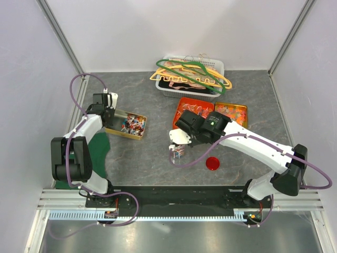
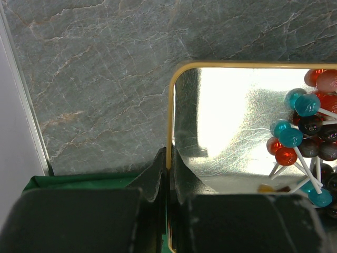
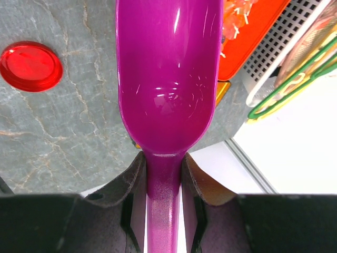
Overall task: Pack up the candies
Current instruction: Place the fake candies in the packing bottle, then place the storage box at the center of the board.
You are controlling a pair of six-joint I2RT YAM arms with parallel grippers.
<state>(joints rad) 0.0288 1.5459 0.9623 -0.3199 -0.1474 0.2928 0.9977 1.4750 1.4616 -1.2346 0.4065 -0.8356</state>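
Observation:
The candies (image 2: 308,132) are small round red, teal and dark sweets on white sticks, piled at the right end of a gold-rimmed tin (image 2: 170,105). My left gripper (image 2: 168,155) is shut on that tin's left rim, seen from above at the tin (image 1: 138,133) with the left gripper (image 1: 109,120). My right gripper (image 3: 164,158) is shut on the handle of a magenta scoop (image 3: 168,79), whose bowl is empty. From above, the right gripper (image 1: 181,138) hangs just over a small glass jar (image 1: 176,153) with a few sweets inside.
A red lid (image 1: 212,163) lies right of the jar. Two orange trays (image 1: 185,101) (image 1: 243,108) of wrapped sweets sit behind the right arm. A white basket (image 1: 218,66) of coat hangers stands at the back. A green cloth (image 1: 100,150) lies under the left arm.

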